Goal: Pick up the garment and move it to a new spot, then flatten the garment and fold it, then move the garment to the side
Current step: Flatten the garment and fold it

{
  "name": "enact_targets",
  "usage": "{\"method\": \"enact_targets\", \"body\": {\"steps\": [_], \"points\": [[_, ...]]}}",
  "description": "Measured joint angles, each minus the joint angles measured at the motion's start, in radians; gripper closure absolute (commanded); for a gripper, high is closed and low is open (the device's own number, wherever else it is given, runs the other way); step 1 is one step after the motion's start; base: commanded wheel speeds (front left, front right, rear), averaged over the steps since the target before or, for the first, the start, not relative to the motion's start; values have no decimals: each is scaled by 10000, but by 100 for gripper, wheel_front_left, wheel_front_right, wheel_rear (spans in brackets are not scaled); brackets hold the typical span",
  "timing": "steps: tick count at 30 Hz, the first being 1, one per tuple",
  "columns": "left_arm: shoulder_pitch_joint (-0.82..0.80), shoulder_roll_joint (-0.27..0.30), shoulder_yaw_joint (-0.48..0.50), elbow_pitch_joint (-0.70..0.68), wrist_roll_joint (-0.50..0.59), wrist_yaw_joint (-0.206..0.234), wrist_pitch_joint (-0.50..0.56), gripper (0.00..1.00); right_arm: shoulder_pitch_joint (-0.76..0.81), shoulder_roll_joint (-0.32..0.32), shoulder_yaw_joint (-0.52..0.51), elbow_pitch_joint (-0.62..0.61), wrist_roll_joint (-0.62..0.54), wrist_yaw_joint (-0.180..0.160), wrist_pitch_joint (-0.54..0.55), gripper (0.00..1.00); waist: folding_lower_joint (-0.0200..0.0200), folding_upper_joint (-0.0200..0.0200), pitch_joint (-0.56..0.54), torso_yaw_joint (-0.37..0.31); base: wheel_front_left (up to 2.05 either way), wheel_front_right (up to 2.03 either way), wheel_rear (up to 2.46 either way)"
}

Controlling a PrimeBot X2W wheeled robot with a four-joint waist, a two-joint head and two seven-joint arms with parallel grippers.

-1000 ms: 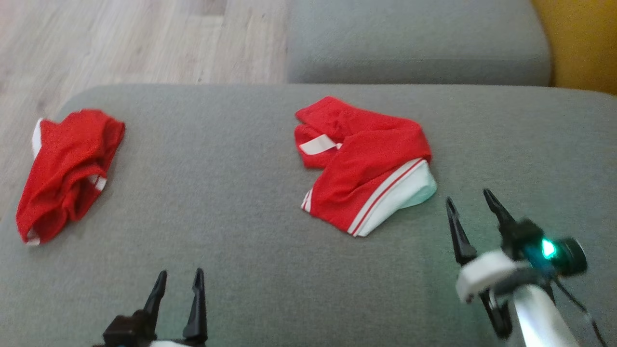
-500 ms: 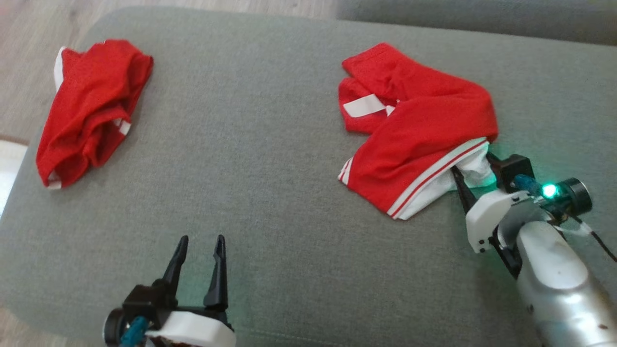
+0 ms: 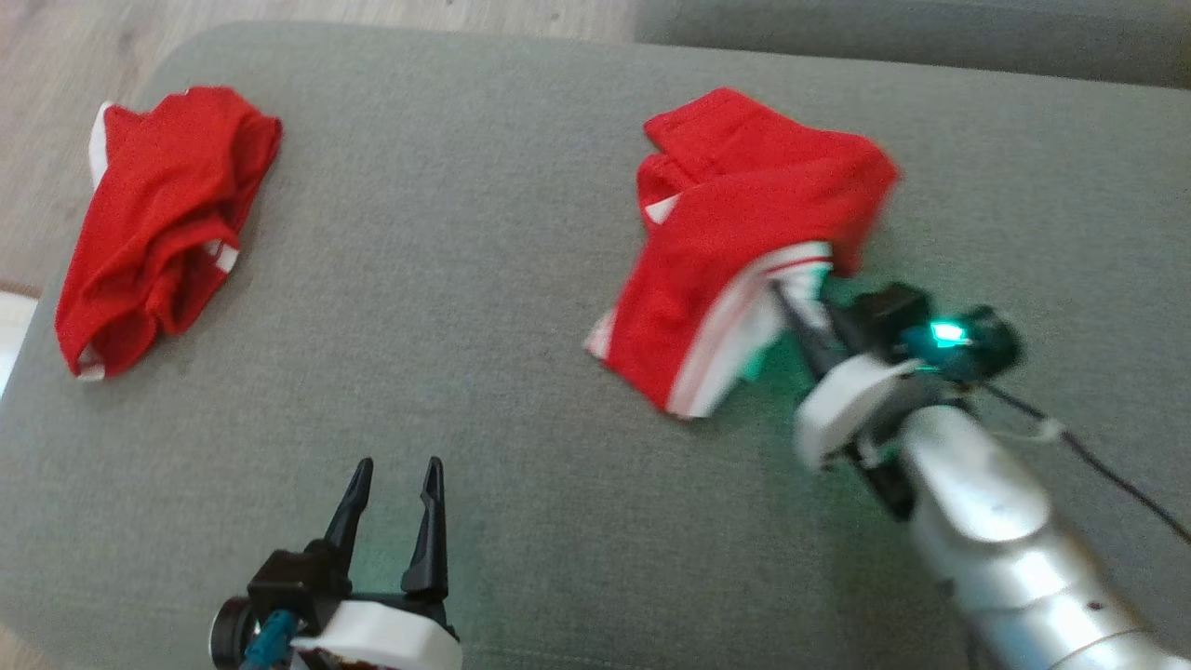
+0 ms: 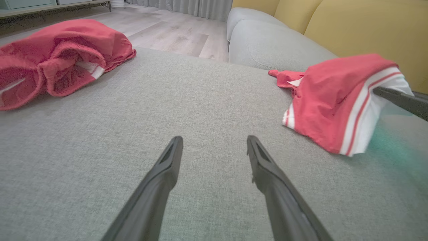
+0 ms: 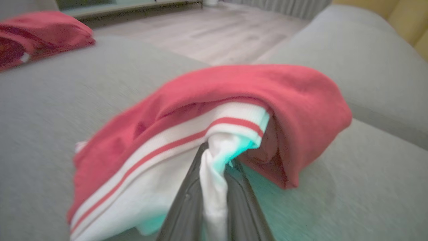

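Note:
The garment [image 3: 735, 251] is a red piece with a white, red-striped band, crumpled on the grey sofa cushion [image 3: 484, 279] right of centre. My right gripper [image 3: 800, 312] is shut on the white band at its near right edge, lifting that edge off the cushion. In the right wrist view the white cloth [image 5: 214, 167] is pinched between the two dark fingers of the right gripper [image 5: 215, 157], with the garment [image 5: 234, 100] draped over them. My left gripper [image 3: 395, 479] stands open above the cushion's front with nothing in it; the left gripper [image 4: 214, 147] shows wide-spread fingers in its own wrist view, and the garment [image 4: 331, 97] hangs at the right there.
A second red garment [image 3: 158, 223] lies bunched at the cushion's far left, near the edge over the wooden floor [image 3: 56, 56]. Another grey cushion [image 3: 912, 42] lies beyond, with a yellow backrest [image 4: 367, 26] behind it.
My right gripper has closed on the garment's white band and pulled it to the left, bunching the cloth. The left gripper is unchanged. Across the frames the head camera tilted down.

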Motion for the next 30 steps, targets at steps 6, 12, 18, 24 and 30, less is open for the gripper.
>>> {"method": "enact_targets", "body": {"steps": [6, 12, 18, 24, 30], "points": [[34, 35, 207, -6, -2, 4, -58, 0, 301, 441, 1745, -2194, 1028, 0, 245, 100, -1, 0, -446, -310, 0, 0, 0], [53, 102, 301, -94, -2, 90, -79, 0, 32, 646, 2134, -3350, 1824, 0, 522, 100, -1, 0, -784, -199, 0, 0, 0], [399, 157, 303, -127, -2, 104, -84, 0, -140, 663, 1641, -4278, 2437, 0, 297, 100, -1, 0, -1111, -23, 0, 0, 0], [820, 257, 291, -328, -4, 192, -73, 0, -135, 665, -773, -5329, 1346, 0, 545, 100, -1, 0, -1548, -316, 0, 0, 0], [820, 257, 245, -441, -4, 238, -59, 0, -60, 662, -2209, -6497, 654, 0, 1532, 100, -1, 1, -1589, -547, 0, 0, 0]]}}
